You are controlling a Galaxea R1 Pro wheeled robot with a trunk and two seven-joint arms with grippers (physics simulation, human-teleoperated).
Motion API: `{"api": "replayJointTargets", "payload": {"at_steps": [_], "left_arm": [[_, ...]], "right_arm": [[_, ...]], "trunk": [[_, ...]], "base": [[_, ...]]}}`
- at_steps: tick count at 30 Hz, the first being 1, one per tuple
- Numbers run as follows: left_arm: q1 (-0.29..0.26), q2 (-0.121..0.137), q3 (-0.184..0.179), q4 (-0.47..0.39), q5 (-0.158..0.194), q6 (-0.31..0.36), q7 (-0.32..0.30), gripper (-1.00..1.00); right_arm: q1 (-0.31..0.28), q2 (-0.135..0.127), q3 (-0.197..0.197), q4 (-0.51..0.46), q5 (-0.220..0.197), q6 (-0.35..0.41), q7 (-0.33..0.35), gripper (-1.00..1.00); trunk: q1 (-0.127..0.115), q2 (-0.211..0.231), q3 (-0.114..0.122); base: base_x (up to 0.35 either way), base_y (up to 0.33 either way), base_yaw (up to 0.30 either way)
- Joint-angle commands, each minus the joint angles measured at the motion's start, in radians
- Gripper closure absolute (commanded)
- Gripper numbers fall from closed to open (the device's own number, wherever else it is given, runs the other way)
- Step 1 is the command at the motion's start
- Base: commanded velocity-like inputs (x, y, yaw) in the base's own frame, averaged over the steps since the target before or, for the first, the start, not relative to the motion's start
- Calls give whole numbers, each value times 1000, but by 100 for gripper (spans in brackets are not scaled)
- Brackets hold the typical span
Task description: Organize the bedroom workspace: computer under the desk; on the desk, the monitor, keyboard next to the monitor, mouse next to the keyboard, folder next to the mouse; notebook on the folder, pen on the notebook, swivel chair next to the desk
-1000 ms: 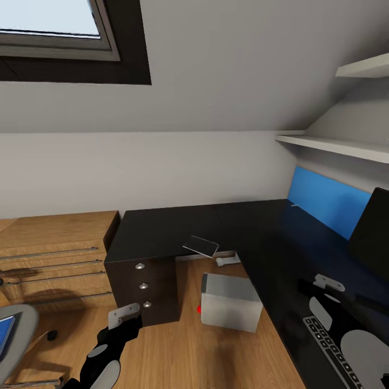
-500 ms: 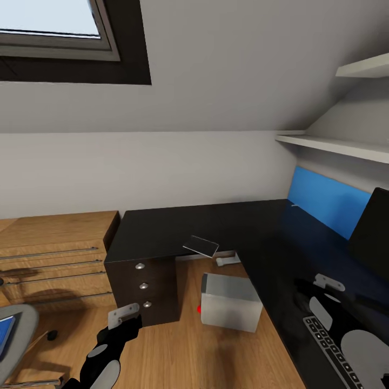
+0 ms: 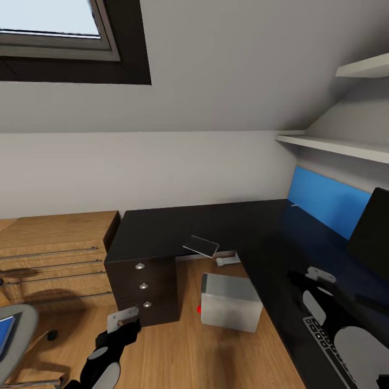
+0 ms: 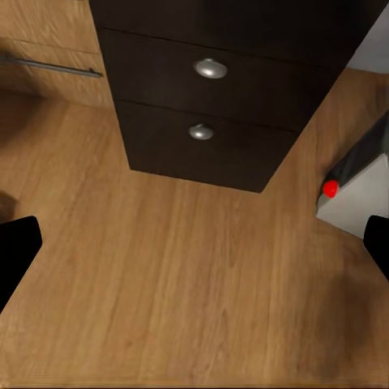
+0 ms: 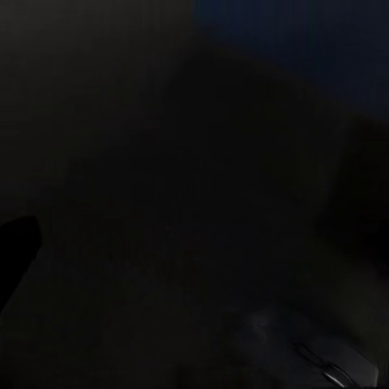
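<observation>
Head view: the black-topped counter (image 3: 216, 227) wraps the corner, with the monitor (image 3: 373, 232) far right and the keyboard (image 3: 329, 351) at its near right edge. The grey computer (image 3: 229, 302) sits on the floor under it, right of the dark drawer unit (image 3: 146, 286). The left claw (image 3: 123, 320) hangs over the floor; the right claw (image 3: 320, 275) hovers above the counter.

Left wrist view: the fingertips (image 4: 18, 251) stand apart above the wood floor (image 4: 186, 275).

Right wrist view: too dark to tell the claw's state; a mouse (image 5: 304, 356) lies on the counter.

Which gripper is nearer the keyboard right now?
Right. The right gripper is over the desk just past the keyboard; the left gripper is across the floor by the dark drawer unit.
</observation>
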Motion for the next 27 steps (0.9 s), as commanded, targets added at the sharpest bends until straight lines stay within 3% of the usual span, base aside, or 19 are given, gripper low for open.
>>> {"api": "replayJointTargets", "payload": {"at_steps": [1,3,8,9,12,13,15,17,18,20,24,27], "left_arm": [[-1,0,-3,6,4,3,7,-100],[-1,0,-4,19,3,2,7,-100],[-1,-3,-7,89,4,0,3,-100],[-1,-4,-7,139,4,-3,2,-100],[-1,-7,-9,309,4,-49,0,-100],[-1,-9,-10,355,4,-79,-1,-100],[-1,-18,-11,422,4,-124,-5,-100],[-1,-28,-12,495,3,-159,-17,-100],[-1,-34,-12,571,0,-193,-43,-100],[-1,-39,-13,658,-2,-251,-109,-100],[-1,-41,-16,737,-4,-324,-238,-100],[-1,-41,-17,763,-4,-344,-297,-100]], "right_arm": [[0,6,3,-17,-4,12,-6,-100],[2,17,3,-56,-2,33,-7,-100],[62,79,5,-271,9,133,-55,-100],[93,109,22,-328,33,153,-104,-100],[143,215,122,-416,123,177,-249,-100],[150,246,153,-420,140,179,-286,-100],[156,286,192,-408,155,180,-331,-100],[159,314,222,-389,163,179,-361,-100],[161,330,243,-375,167,178,-377,-100],[162,341,257,-365,168,177,-386,-100],[166,358,264,-322,167,163,-390,-100],[175,368,267,-191,167,80,-387,-100]], "trunk": [[0,-1,-1],[0,-1,-1],[0,-1,-1],[0,-1,-1],[0,-1,-1],[0,-1,-2],[0,-1,-2],[0,-1,-3],[0,-1,-3],[0,-1,-4],[0,-1,-6],[0,-1,-7]], "base": [[0,0,0],[0,0,4],[0,0,141],[0,0,230],[0,0,254],[0,0,266],[0,0,269],[0,0,271],[0,0,272],[0,0,273],[0,0,273],[0,0,273]]}}
